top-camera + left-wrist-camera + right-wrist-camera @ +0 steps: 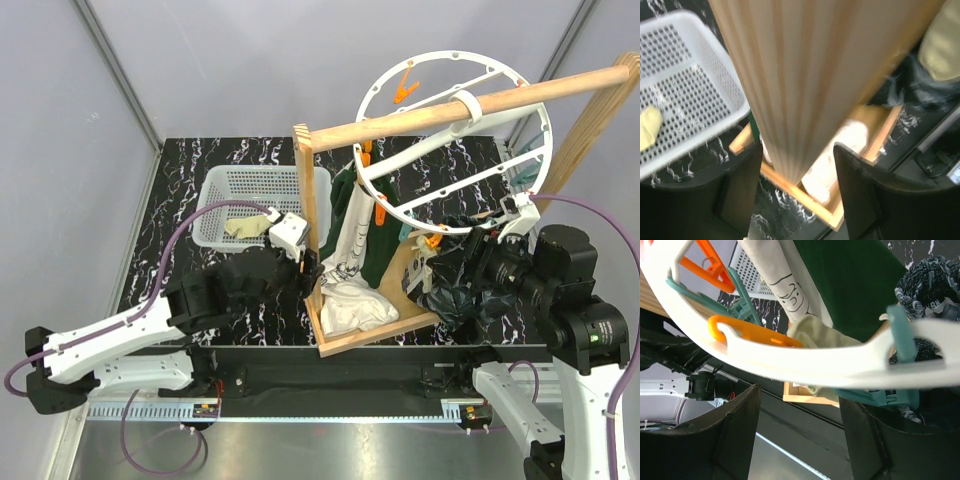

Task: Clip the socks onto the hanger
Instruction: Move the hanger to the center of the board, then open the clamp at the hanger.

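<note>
Because a broad upright post of pale, grained wood (805, 75) fills the left wrist view, we see little past it. The left arm's dark fingers (735, 200) are spread wide on either side of it, holding nothing. Beside the post, on the black, white-veined table (180, 180), sits a white perforated plastic basket (225, 190) with one pale yellow-cream sock (243, 226) lying crumpled inside. The large round white plastic hanger (468, 104), spoked and carrying orange pegs (405, 90), hangs from the frame's wooden rod (560, 85). A dark green garment (368, 225) and a white cloth (350, 305) crowd the frame below. The right arm's fingers (725, 440) gape wide and empty under the hanger's smooth rim. There a second soft cream sock (822, 337) shows behind the rim, between an orange peg and a teal peg (900, 332); we cannot tell whether it is clipped.
</note>
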